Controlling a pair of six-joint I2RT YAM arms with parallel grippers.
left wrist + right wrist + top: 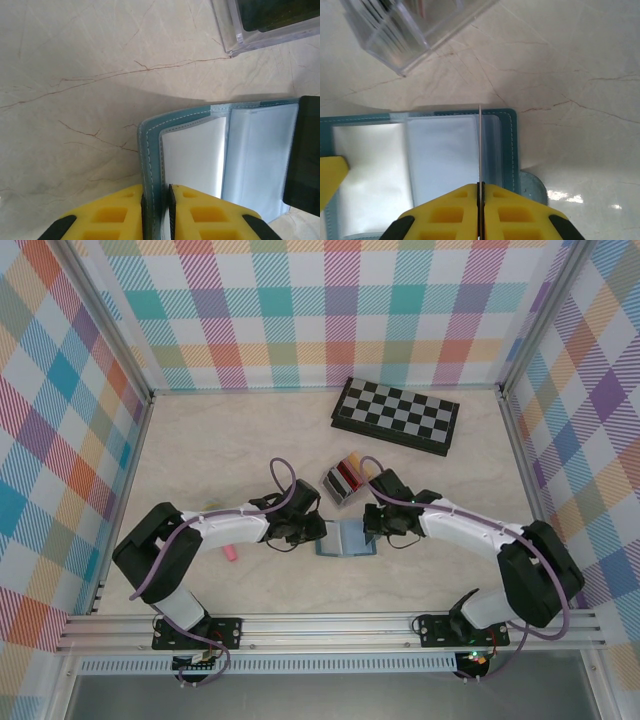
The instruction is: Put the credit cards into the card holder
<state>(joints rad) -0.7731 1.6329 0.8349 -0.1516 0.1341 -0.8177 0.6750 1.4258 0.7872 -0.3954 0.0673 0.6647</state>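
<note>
Plaid walls (300, 310), pale marble tabletop (220, 450). Both arms reach low toward the middle, where the card holder (347, 538) lies open. The left gripper (156, 197) clamps its left cover; the right gripper (480, 192) pinches a thin sheet (479, 145), seen edge-on. The credit cards (348, 473) stand in the clear rack (333, 487) behind.

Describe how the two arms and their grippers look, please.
The left arm and right arm have white shells with black joints and bases; a purple cable runs along each. The left gripper and right gripper carry yellow moulded fingers with square pockets.
</note>
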